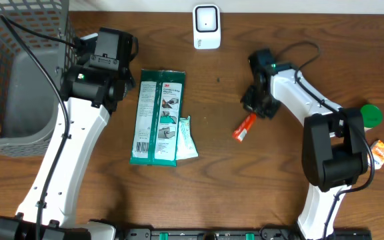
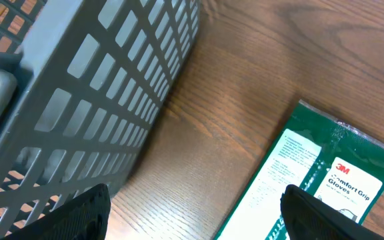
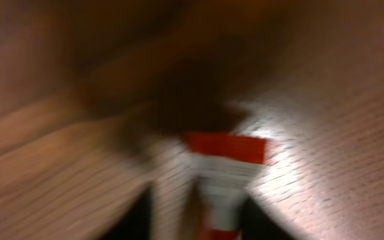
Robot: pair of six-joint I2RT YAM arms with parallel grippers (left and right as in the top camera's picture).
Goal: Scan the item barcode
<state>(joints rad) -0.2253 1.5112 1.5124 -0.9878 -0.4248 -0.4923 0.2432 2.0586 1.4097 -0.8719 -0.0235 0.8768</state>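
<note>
High above the surface (image 1: 352,53), the left tool (image 2: 199,220) hangs with jaws apart and empty by the glove pack (image 1: 159,117). The scanner (image 1: 206,27) stands at the far edge. The red tube (image 1: 245,127) lies slantwise, its upper end at the right tool (image 1: 257,110) (blurred wrist view, so I cannot tell its grip), which is clearly the nearer arm.

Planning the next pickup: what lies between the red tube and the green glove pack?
Overhead view: a small white-and-green tube beside the glove pack, then bare table up to the red tube.
</note>
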